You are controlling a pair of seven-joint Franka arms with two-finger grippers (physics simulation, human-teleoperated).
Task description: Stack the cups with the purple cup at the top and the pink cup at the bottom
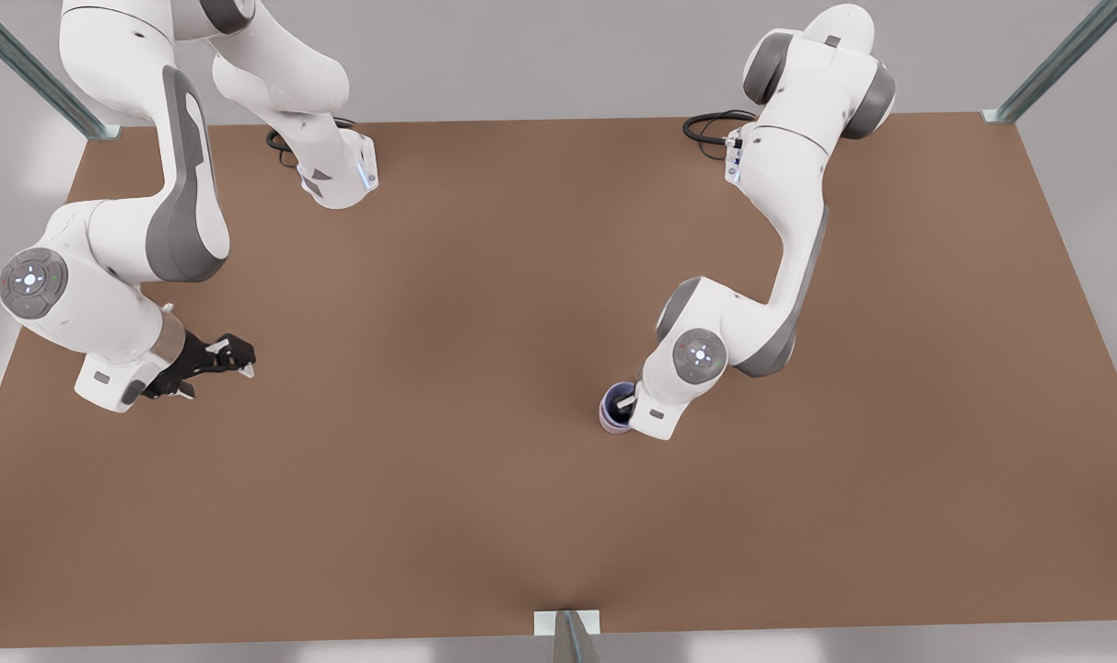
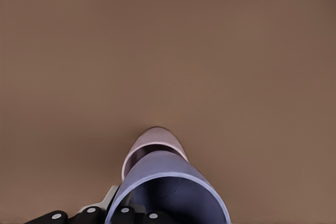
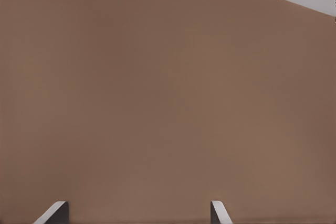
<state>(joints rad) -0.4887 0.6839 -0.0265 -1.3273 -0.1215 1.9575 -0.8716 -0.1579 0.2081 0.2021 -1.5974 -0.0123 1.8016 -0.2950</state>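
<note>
Under my left gripper (image 1: pixel 624 405), toward the front view's right of the brown table (image 1: pixel 484 387), both cups sit together. From the left wrist view the purple cup (image 2: pixel 168 192) is close up with its open mouth facing me, and the pink cup (image 2: pixel 153 144) lies just beyond it along the same axis, its rim showing past the purple wall, so the purple one looks nested in the pink. That shared axis is what my next move turns on: if the nest is seated, I only need to let go and pull straight back along it. My left fingers (image 2: pixel 89 212) are at the purple cup's near rim, but I cannot tell whether they are clamped on it or already slack.

In the front view the cups appear as a small purple-and-pale ring half hidden under my left wrist, so the nesting itself reads better from the wrist camera. My right gripper (image 1: pixel 217 364) waits well apart at the front view's left, fingers (image 3: pixel 219 212) spread over bare table, holding nothing
</note>
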